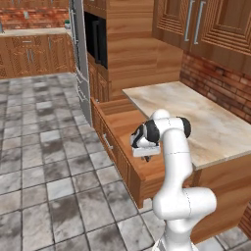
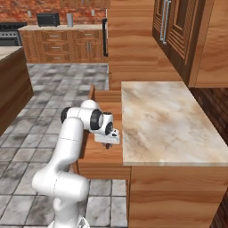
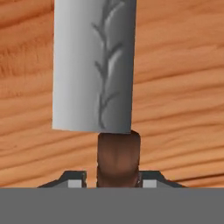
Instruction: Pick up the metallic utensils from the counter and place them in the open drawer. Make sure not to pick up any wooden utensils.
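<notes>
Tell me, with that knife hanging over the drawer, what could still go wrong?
The knife is held flat above the drawer floor, its dark handle between the fingertips of the gripper. If let go from here, it may bounce or land crooked, perhaps nicking the wood. The gripper also sits near the counter edge, so a sideways swing of the arm might bump it.

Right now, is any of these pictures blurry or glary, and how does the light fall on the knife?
Hand view: the knife blade is shaded grey, darker towards the right, no glare, its edges soft at such close range; the dark handle sits between the fingertips. Left base view: coarse rendering, flat light over the open drawer. Right base view: equally soft, the counter free of glare.
</notes>
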Tool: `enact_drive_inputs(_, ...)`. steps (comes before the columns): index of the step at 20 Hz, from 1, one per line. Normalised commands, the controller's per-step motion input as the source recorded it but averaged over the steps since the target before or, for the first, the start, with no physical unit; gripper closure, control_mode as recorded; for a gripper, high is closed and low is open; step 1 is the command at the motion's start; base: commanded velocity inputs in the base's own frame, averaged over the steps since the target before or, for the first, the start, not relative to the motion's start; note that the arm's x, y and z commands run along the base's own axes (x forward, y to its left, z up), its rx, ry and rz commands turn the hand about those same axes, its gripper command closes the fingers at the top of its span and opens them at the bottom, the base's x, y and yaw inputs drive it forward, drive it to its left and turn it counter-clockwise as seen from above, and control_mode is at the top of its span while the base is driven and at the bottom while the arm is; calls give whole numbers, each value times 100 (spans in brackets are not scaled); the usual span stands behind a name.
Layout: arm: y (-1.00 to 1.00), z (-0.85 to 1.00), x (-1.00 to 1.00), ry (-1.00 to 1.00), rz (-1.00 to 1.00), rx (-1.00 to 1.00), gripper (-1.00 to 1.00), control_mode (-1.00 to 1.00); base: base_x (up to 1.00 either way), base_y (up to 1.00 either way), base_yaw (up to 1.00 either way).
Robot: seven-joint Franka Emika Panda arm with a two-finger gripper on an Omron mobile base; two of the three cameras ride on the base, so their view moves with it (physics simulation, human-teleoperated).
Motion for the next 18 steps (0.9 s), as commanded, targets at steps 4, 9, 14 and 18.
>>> enact_drive_inputs(4,14,5,-6,0,0,-4,-100,-100,0,0,0)
enact_drive_inputs(9,9,41,-14,0,0,-10,-100,-100,0,0,0)
enact_drive_inputs(14,6,91,-37,1,0,-6,-100,-100,0,0,0)
enact_drive_inputs(18,23,87,-78,0,-3,-4,-100,-100,0,0,0)
